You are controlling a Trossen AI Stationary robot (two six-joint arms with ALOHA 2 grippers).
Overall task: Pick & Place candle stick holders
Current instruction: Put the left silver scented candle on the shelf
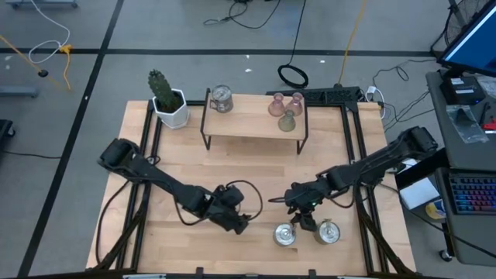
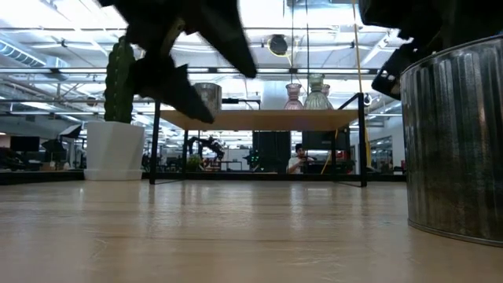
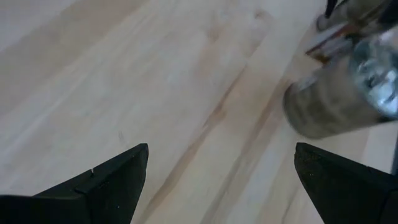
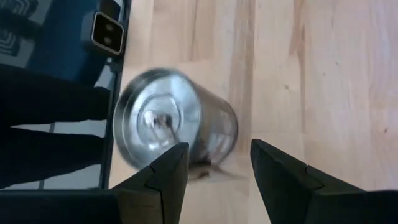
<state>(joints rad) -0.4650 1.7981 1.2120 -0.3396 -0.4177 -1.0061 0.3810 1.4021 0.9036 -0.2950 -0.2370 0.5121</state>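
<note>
Silver metal, nearest edge: two squat silver holders stand on the pale wooden desk (image 1: 256,167) at its near edge, the left silver holder (image 1: 285,235) and the right silver holder (image 1: 328,232) just beside each other. Neither is held.
Right gripper: the right gripper (image 1: 301,218) hangs just above the gap between these two, slightly behind them. Its jaws stand partly apart with nothing between them; in its wrist view one silver holder lies just beyond the fingertips.
Left gripper: the left gripper (image 1: 236,221) hovers near the desk's near edge, to the left of the silver pair. Its jaws are spread fully wide and hold nothing; bare wood shows between them.
Shelf, farther back: a low wooden shelf (image 1: 252,124) on dark legs stands at the far side. On it sit a third silver holder (image 1: 222,98) at its left end, and at its right end two pinkish glass holders (image 1: 285,102) with an olive-green glass holder (image 1: 287,120), clustered close.
Cactus pot: a white pot with a green cactus (image 1: 167,101) stands left of the shelf; it is no part of the job.
Progress, judged: four of six holders appear placed on the shelf; two silver ones look left to move.
</note>
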